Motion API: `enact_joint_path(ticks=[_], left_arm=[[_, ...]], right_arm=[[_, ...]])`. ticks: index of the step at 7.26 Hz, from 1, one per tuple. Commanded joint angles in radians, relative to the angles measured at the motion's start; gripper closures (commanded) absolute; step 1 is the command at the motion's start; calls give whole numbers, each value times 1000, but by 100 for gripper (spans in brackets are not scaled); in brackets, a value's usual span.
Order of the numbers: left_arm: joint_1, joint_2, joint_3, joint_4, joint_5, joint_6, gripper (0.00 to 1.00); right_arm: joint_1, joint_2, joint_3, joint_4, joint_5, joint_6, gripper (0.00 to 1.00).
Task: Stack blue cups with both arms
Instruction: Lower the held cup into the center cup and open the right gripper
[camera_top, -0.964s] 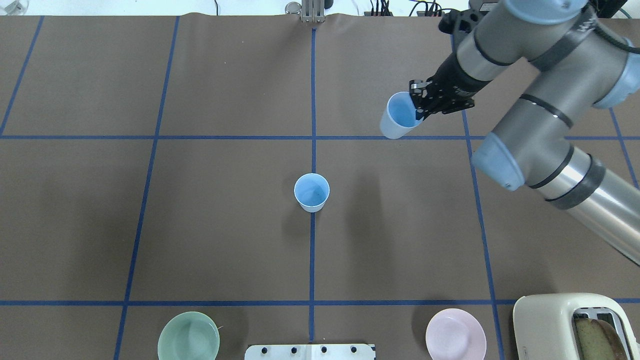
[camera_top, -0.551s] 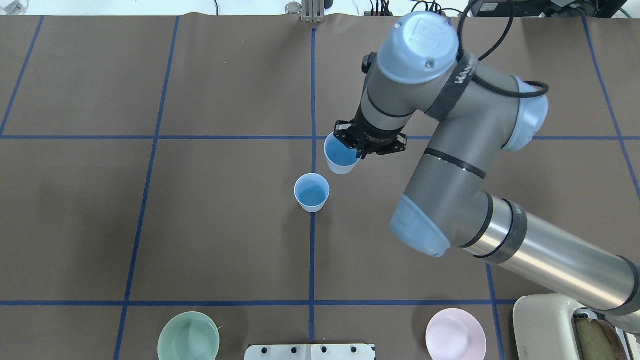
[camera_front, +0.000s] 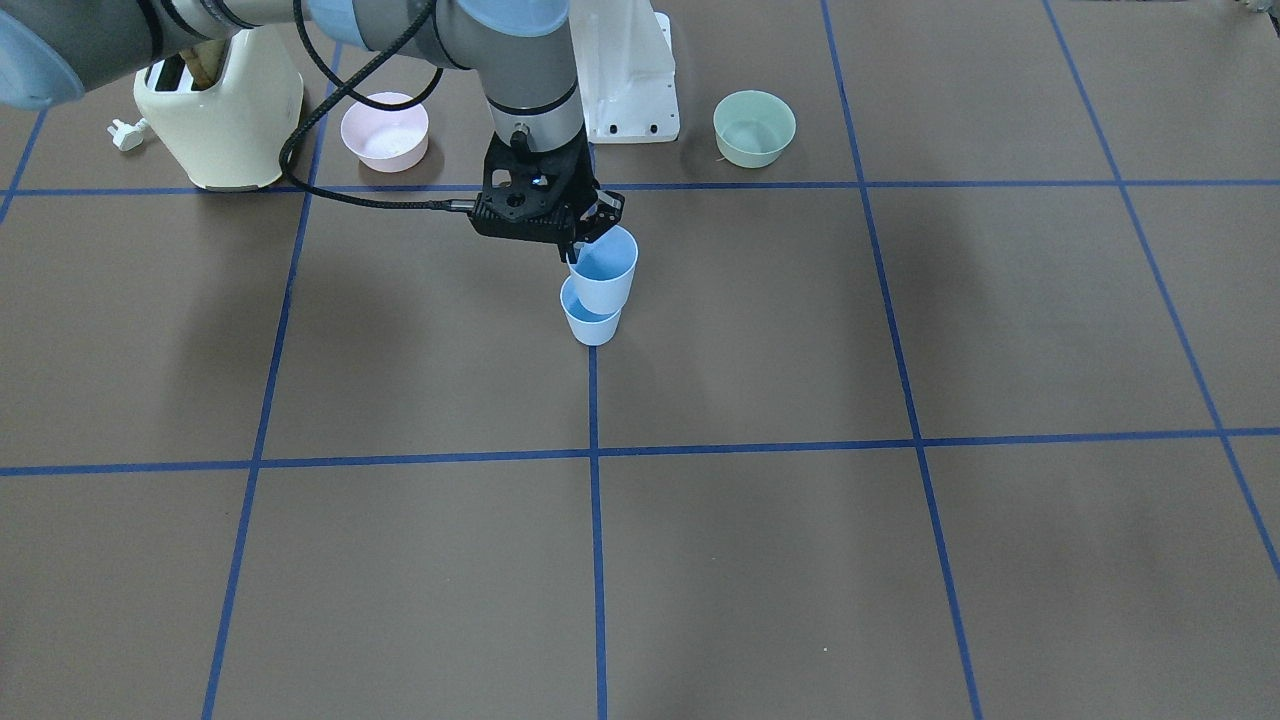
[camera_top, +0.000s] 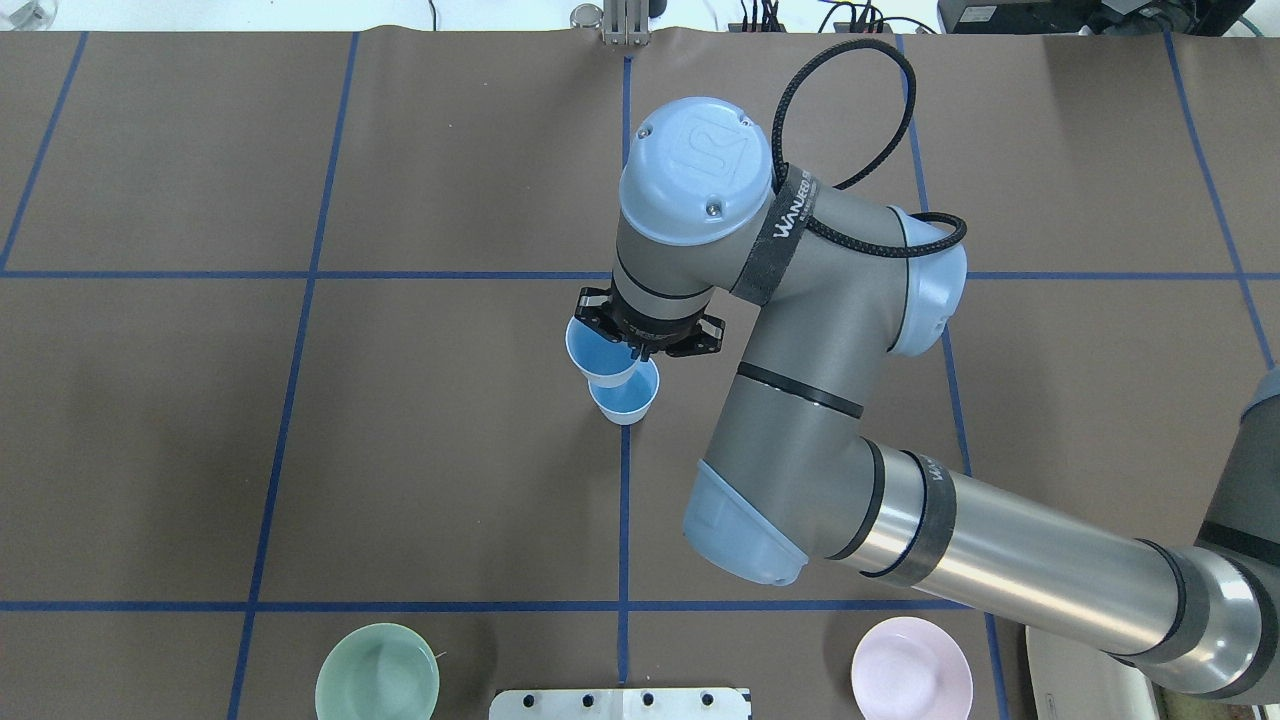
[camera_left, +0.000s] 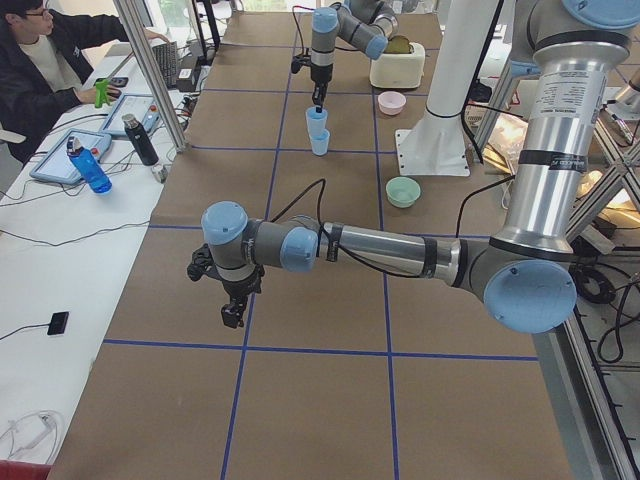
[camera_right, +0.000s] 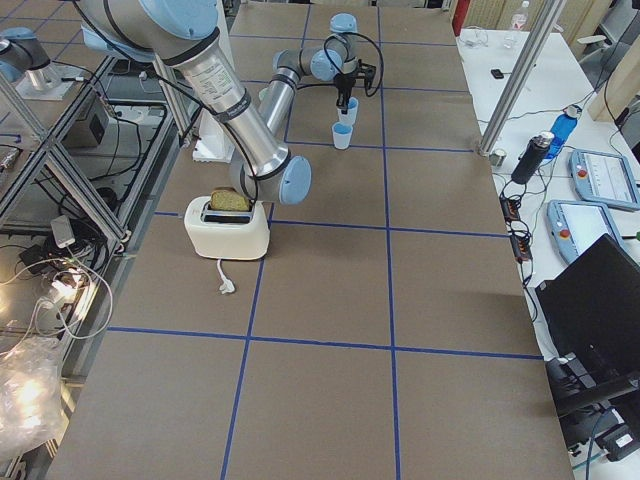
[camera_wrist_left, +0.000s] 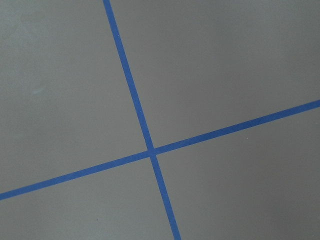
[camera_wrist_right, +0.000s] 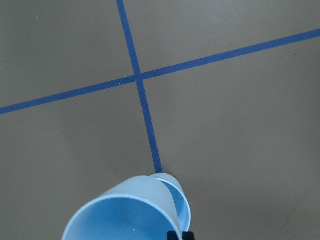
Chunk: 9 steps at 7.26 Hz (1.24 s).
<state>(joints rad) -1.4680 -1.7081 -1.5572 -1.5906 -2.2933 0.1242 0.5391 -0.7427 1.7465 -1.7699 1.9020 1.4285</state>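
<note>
held cup (camera_front: 605, 270) shifted over standing cup (camera_front: 592, 326), tapered smooth plastic; right pincer (camera_front: 579, 248) clamping rim.

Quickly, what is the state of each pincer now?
Left pincer: holding nothing; whether open or closed cannot be told.
Right pincer: closed, holding a blue cup by its rim.

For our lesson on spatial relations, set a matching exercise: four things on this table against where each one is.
Things: 1 upper blue cup; 2 lower blue cup; 3 pink bowl; 4 green bowl.
Places: a on the blue tape line; b beside the toaster; c in the right claw; d on the robot's left of the white base.
Pairs: 1-c, 2-a, 3-b, 4-d.
</note>
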Motion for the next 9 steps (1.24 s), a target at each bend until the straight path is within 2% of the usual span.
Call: enact_joint_path(ticks=[1, 4, 5, 6, 7, 8, 9], left_arm=[[0, 1, 2, 0, 0, 0, 1], [0, 1, 0, 0, 0, 0, 1], [0, 1, 0, 0, 0, 0, 1], [0, 1, 2, 0, 0, 0, 1], [2, 1, 2, 0, 0, 0, 1], [2, 1, 0, 0, 0, 0, 1], [0, 1, 2, 0, 0, -1, 1]], right_arm=[[-10, -4, -22, 0, -6, 1, 100], [-31, -18, -42, 1, -6, -3, 100], [-31, -18, -50, 10, -4, -8, 84], [-31, -18, -70, 36, -4, -11, 52], [-31, -20, -79, 56, -6, -13, 33], [-31, -18, -73, 55, -42, -14, 1], [-15, -14, -68, 53, -53, -29, 0]])
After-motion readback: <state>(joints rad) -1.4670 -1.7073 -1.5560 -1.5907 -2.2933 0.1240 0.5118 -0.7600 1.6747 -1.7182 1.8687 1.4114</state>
